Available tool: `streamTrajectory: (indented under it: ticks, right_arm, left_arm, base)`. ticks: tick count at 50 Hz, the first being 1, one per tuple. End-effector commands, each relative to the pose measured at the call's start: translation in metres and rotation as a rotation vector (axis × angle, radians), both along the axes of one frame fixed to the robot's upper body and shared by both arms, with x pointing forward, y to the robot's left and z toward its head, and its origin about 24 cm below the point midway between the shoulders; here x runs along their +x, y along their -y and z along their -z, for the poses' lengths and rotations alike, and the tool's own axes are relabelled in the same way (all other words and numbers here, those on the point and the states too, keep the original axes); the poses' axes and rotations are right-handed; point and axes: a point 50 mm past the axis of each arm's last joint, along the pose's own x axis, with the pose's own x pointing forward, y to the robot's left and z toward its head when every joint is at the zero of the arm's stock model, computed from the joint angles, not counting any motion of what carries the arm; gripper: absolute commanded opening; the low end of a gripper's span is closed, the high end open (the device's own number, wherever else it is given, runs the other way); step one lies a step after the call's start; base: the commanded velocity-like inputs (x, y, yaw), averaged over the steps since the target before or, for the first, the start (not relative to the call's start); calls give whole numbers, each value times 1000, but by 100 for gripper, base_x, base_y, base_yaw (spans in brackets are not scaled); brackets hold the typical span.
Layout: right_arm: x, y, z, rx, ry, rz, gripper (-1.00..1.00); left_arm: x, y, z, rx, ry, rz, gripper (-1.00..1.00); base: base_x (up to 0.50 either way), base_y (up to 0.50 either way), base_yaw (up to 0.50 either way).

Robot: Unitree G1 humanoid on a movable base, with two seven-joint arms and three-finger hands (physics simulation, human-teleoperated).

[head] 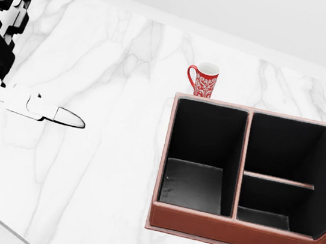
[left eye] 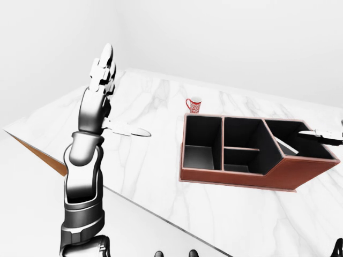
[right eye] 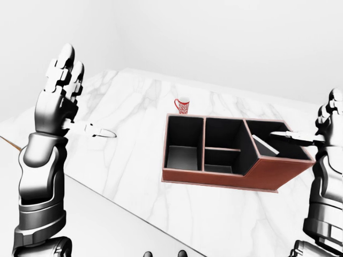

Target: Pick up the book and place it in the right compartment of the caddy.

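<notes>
On the white marble table (left eye: 161, 160), at about 3 o'clock in the left-eye view, we see the brown leather caddy (left eye: 278, 174) with 3 black-lined sections and a low shelf in the middle one. In its right compartment (right eye: 278, 144), a thin pale slab leans against the inner wall; we judge this to be the book (right eye: 265, 145), already dropped in, though it is too small to be sure. Our right hand (right eye: 328, 124) hovers at 3 o'clock in the right-eye view, fingers spread and holding nothing, thumb pointing over that compartment. Our left hand (right eye: 60, 88) is raised at 10 o'clock, also spread wide and empty, well apart from the caddy. A red patterned mug (head: 203, 79) stands just beyond the caddy's upper edge, blocking nothing.
</notes>
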Motion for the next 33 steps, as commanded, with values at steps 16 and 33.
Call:
streamTrajectory:
  ticks: [16,33]
  right_arm:
    - [-168,-111,-306,-534,1117,-250,100]
    - [-204,-155,-325,-509,1186,-369,100]
  left_arm:
    - [-63,-58,-155,-220,626,-57,100]
    - [-60,-73,-146,-401,565,-51,100]
  base:
    - [0,0,0]
    - [0,0,0]
